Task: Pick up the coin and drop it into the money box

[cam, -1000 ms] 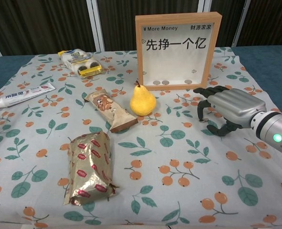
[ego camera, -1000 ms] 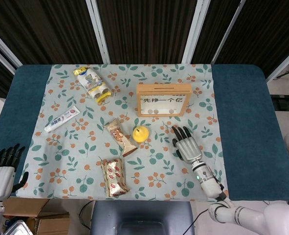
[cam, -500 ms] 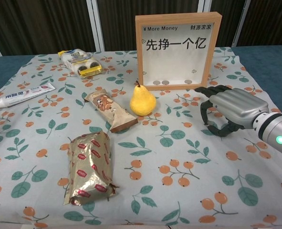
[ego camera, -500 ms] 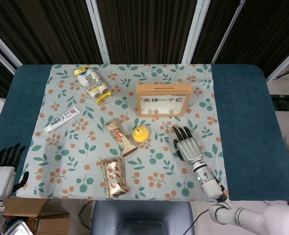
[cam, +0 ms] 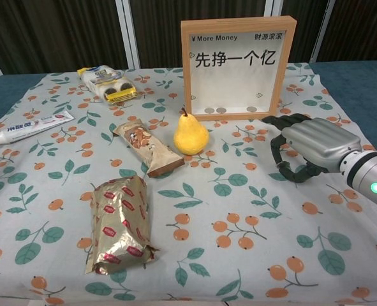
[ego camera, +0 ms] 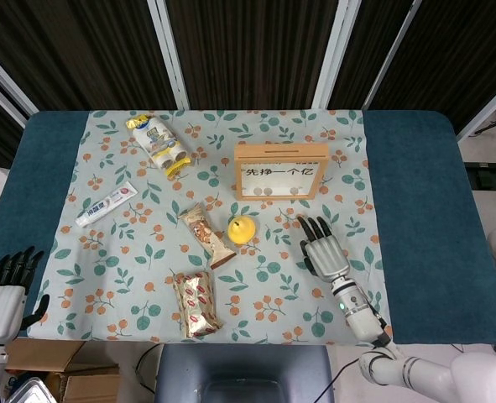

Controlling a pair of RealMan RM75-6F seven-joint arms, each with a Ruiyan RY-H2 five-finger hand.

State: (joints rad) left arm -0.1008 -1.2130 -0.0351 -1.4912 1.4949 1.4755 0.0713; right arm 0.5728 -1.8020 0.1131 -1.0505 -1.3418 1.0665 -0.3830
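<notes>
The money box (ego camera: pixel 281 170) (cam: pixel 238 67) is a wooden frame with a clear front, standing upright at the back centre, with a few coins lying at its bottom. No loose coin shows on the cloth. My right hand (ego camera: pixel 321 248) (cam: pixel 306 146) hovers low over the cloth in front and to the right of the box, palm down. Its fingers (cam: pixel 276 152) arch down and one curls toward the thumb; whatever lies under the palm is hidden. My left hand (ego camera: pixel 4 294) hangs off the table's front left corner, fingers apart, holding nothing.
A yellow pear (ego camera: pixel 242 229) (cam: pixel 191 134) stands just left of my right hand. A nut bar (cam: pixel 148 149), a gold foil snack bag (cam: pixel 119 223), a toothpaste tube (cam: pixel 32 126) and a biscuit pack (cam: pixel 106 84) lie on the floral cloth (cam: pixel 239 217).
My right hand has stayed in place and its fingers have curled further down and in toward the thumb. The left hand has not moved.
</notes>
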